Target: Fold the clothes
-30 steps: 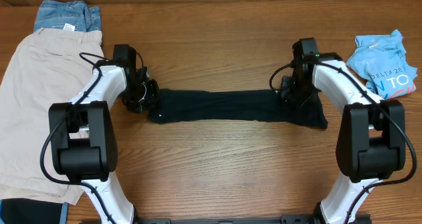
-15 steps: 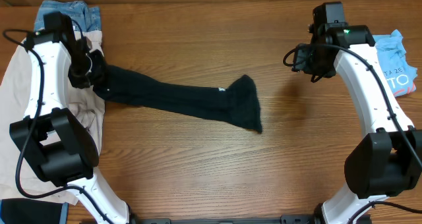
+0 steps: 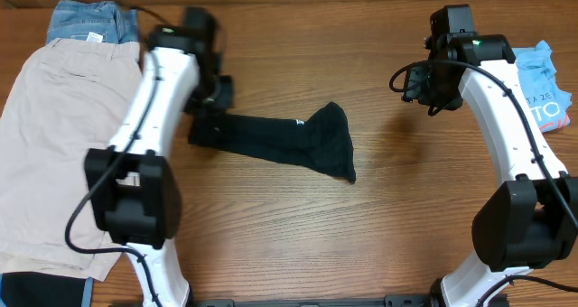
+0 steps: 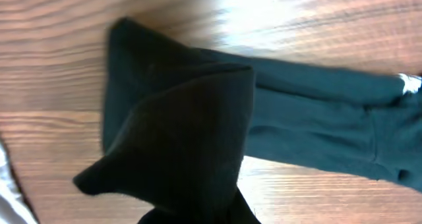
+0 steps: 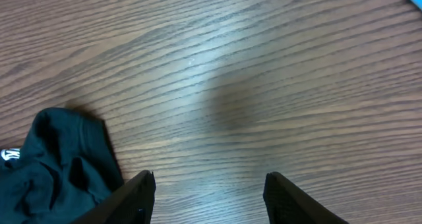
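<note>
The soft black T-shirt (image 3: 280,140) lies near the middle of the brown wood-grain table (image 3: 298,244), bunched into a long band that slants from the left gripper (image 3: 210,108) toward the centre. Its free end flares into a rounded clump. The left gripper is closed on the band's left end. In the left wrist view the fabric rises in a dark peak toward the camera, and the fingers are hidden behind it. The right gripper (image 5: 210,184) hangs over bare wood well apart from the shirt, its jaws standing wide with only table between them. The shirt's clump shows at the lower left of that view. Open wood runs all along the near side of the band and across the gap between its free end and the right arm. The left side is crowded by the wide beige cloth shorts (image 3: 63,153), which reach the picture's left edge and lie just beside the left arm. Folded blue denim (image 3: 90,20) peeks out at their far end, with a small white tag too small to read. A crumpled light-blue printed tee (image 3: 542,77) sits at the far right edge behind the right arm. It shows large white letters "TO" and a smaller line ending "TA ZE". A small white mark (image 3: 298,122) on the shirt cannot be read.
</note>
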